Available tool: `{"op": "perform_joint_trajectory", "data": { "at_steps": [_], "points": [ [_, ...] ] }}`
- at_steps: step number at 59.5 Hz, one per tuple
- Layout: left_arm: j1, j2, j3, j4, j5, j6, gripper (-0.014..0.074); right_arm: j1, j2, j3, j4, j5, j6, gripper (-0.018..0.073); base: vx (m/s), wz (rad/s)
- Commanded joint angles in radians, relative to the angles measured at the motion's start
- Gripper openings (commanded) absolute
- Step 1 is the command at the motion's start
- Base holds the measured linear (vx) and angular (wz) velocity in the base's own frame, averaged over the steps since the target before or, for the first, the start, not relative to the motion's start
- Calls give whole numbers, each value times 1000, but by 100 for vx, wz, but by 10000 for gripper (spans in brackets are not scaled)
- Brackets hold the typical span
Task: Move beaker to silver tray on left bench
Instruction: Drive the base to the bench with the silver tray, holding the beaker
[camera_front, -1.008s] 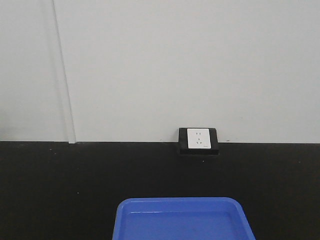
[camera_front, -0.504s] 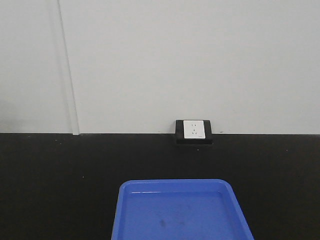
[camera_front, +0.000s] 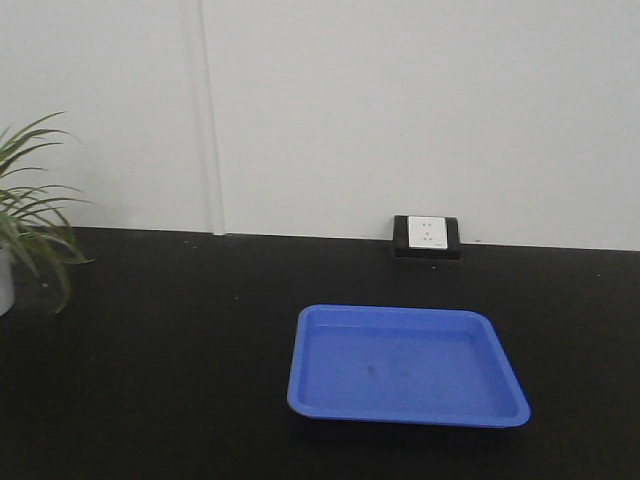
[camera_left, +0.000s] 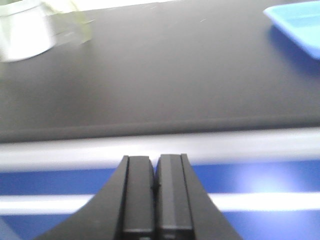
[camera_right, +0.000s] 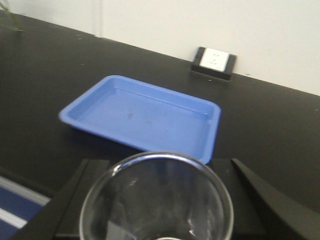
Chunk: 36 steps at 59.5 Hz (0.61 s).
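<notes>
Right hand (camera_right: 161, 165) grasping the beaker (camera_right: 156, 212): black fingers (camera_right: 82, 200) stand on either side of the glass, which fills the gap between them. The round rim faces up toward the wrist camera, and the glass is clear and colourless. The hand sits about at the near edge of the black bench (camera_right: 280, 125). A strip of the bench edge and some blue front show at the hand's lower left. The beaker's base touches nothing. Just ahead of this hand and a little to its left, a blue tray (camera_right: 145, 117) lies flat on the bench. It is shallow with rounded corners and has a few faint dark marks on its floor. Further ahead and to the right, a wall socket (camera_right: 214, 61), white face in a black housing, sits where the bench meets the white wall (camera_right: 165, 20). Left hand (camera_left: 155, 167) clenched, its two black fingers pressed flat together with nothing between them. This view is blurred. Directly ahead of this hand runs the pale bench edge, with the blue cabinet front (camera_left: 260, 180) and a white band below it. Beyond that is the black top, and far ahead to the right a corner of the blue tray. Far ahead to the left is a pale, greenish shape too blurred to name. In the front view, a potted plant (camera_front: 30, 225) stands at the far left of the bench, well apart from the tray, with long green leaves.
</notes>
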Motion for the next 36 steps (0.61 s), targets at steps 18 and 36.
{"op": "perform_joint_trajectory", "data": {
  "at_steps": [18, 36],
  "points": [
    [-6, -7, 20, -3, -75, -2, 1, -3, 4, -30, -23, -74, -5, -11, -35, 44],
    [-6, -7, 20, -3, -75, -2, 1, -3, 4, -30, -23, -74, -5, -11, -34, 49]
  ]
}}
